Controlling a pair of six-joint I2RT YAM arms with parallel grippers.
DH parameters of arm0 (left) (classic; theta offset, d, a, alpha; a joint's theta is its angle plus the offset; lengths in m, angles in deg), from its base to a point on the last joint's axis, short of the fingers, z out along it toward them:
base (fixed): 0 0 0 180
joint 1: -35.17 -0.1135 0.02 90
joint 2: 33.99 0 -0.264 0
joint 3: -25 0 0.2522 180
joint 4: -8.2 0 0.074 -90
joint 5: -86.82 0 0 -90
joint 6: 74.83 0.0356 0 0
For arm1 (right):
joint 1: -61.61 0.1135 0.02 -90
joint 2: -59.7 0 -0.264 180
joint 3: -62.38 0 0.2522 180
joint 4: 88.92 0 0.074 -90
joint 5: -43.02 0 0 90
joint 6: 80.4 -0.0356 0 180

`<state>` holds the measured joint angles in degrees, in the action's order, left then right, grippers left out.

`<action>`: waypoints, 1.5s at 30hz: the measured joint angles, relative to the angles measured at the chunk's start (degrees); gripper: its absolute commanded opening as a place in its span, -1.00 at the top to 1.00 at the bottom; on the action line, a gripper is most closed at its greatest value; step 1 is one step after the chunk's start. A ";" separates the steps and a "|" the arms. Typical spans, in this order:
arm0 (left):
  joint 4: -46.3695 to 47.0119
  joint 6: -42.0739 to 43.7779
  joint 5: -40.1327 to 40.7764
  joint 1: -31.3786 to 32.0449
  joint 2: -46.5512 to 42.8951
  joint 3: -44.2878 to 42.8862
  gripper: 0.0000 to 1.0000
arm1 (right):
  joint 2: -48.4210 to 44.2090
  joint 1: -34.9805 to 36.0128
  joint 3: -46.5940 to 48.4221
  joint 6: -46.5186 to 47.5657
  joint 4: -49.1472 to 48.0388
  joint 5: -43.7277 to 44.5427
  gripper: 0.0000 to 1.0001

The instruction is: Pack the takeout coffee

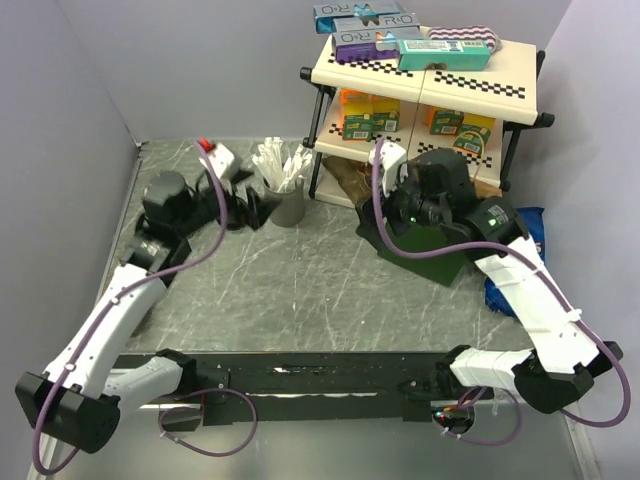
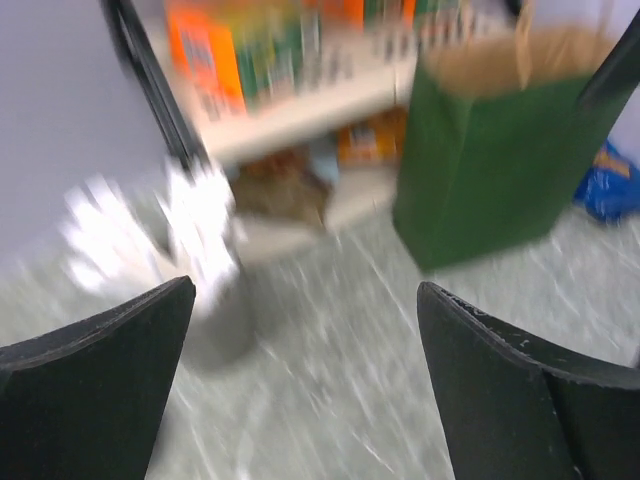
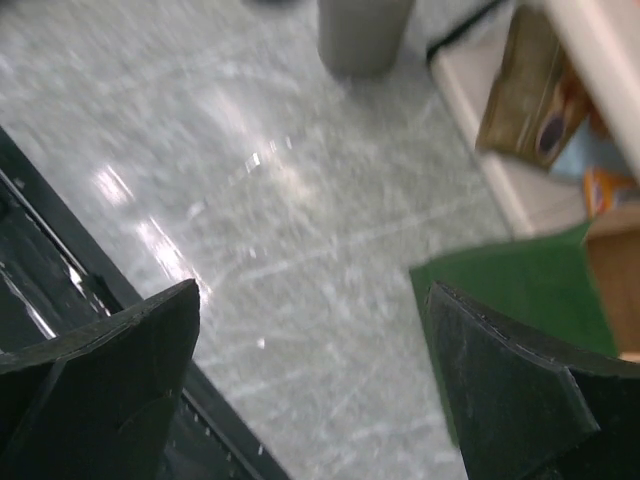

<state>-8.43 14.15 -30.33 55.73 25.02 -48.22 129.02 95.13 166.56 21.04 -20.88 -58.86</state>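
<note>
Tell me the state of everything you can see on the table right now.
Green paper bag, upright, top open.
Grey cylindrical holder of white plastic cutlery, upright, full.
Left arm's black fingers, open, empty.
Right arm's black fingers, open, empty.
Blue plastic packet, lying flat.

Two arms: left arm, right arm. One green bag at two o'clock, one cutlery holder at eleven, one shelf rack at one, one blue packet at three.
</note>
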 measured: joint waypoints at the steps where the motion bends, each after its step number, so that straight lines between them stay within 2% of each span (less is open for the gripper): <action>1: -0.72 0.50 0.02 0.00 0.61 -3.41 -0.99 | 0.22 0.04 1.11 0.28 -0.48 -0.72 -1.00; 3: -1.70 1.68 0.09 0.00 1.81 -9.64 -0.98 | 0.79 0.04 3.45 1.40 -2.27 -2.99 -1.00; 6: -8.09 5.57 0.02 -0.28 5.14 -21.88 -0.88 | 1.81 0.09 5.18 3.04 -5.66 -5.88 -1.00; 11: -18.43 12.26 1.31 -2.16 9.31 -32.50 -0.77 | 4.74 0.09 5.73 3.19 -9.62 -7.56 -1.00; 15: -28.92 15.85 4.55 -7.37 13.68 -38.60 -0.61 | 6.62 0.09 5.49 2.97 -11.08 -7.37 -1.00; 20: -42.80 18.18 9.18 -15.78 25.16 -54.51 -0.51 | 5.11 0.09 2.40 2.91 -11.47 -7.30 -1.00; 24: -50.88 17.62 10.56 -21.55 32.57 -61.42 -0.43 | 4.63 0.09 1.73 2.47 -11.69 -7.39 -1.00; 29: -59.12 15.85 11.82 -28.44 42.21 -65.66 -0.42 | 4.59 0.09 1.16 2.27 -12.24 -7.50 -0.99; 33: -62.62 14.86 11.96 -33.14 46.77 -65.77 -0.36 | 4.28 0.09 -0.87 2.01 -12.98 -7.54 -1.00; 39: -64.48 14.88 11.93 -38.05 47.71 -64.61 -0.25 | 4.09 0.09 -2.78 1.64 -13.14 -7.69 -1.00; 45: -64.06 15.45 12.04 -39.01 47.67 -58.97 -0.08 | 4.04 0.09 -2.78 1.60 -13.20 -7.69 -1.00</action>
<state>-72.49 29.60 -18.29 16.71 72.69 -107.19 133.06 95.21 163.78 22.64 -34.08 -66.55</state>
